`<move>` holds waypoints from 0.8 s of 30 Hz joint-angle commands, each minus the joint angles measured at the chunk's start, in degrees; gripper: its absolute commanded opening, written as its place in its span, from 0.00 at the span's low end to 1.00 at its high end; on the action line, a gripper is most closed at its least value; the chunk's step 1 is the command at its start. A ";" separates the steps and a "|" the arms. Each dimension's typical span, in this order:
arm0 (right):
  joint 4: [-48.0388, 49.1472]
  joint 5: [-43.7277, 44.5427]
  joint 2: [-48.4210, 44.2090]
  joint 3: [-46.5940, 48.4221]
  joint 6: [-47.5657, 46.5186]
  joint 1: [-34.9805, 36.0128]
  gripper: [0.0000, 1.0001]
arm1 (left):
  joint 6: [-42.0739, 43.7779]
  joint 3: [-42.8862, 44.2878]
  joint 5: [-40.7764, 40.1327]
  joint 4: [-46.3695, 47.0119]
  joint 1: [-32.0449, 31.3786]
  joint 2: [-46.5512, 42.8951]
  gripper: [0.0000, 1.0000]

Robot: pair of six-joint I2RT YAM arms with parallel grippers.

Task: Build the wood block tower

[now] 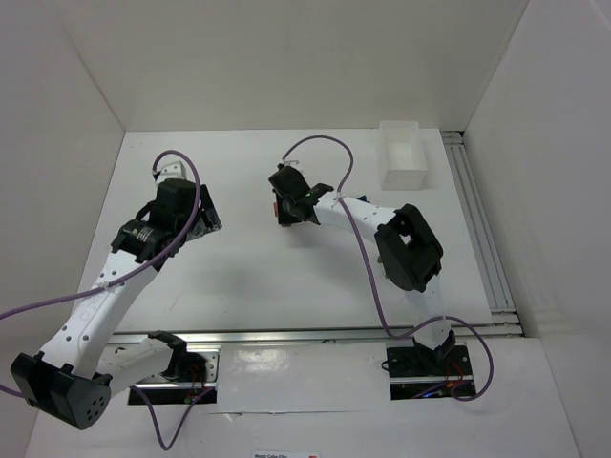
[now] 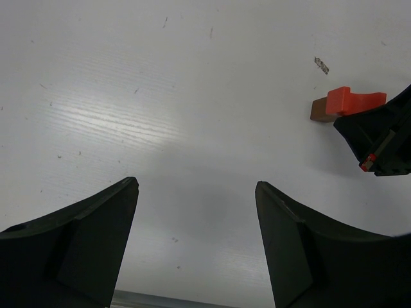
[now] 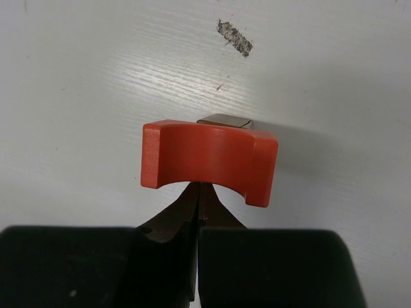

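The red block (image 3: 209,159) sits on the brown block (image 3: 223,120), your right gripper (image 3: 199,191) beside it with jaws pressed together and your left gripper (image 2: 196,186) spread empty, so back away gently next.

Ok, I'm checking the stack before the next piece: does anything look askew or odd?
The red block sits off-centre on the brown block, overhanging toward the shut right gripper. A grey scuff marks the table nearby.

Robotics lab cell, white walls (image 1: 286,57), white table (image 1: 239,277), left arm (image 1: 105,286), right arm (image 1: 410,248), mounting rail (image 1: 315,336), purple cables (image 1: 370,277)
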 commanded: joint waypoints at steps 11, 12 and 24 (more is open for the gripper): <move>-1.66 0.78 -0.17 1.57 -0.57 1.17 0.00 | 0.94 0.10 -0.72 1.77 0.35 -1.19 0.86; -1.67 0.78 -0.78 1.57 -1.18 1.17 0.00 | 0.94 0.10 -0.72 1.77 0.35 -1.19 0.86; -11.84 17.02 -28.98 -22.72 4.07 0.82 0.46 | 0.94 0.10 0.86 2.30 0.88 -1.19 0.86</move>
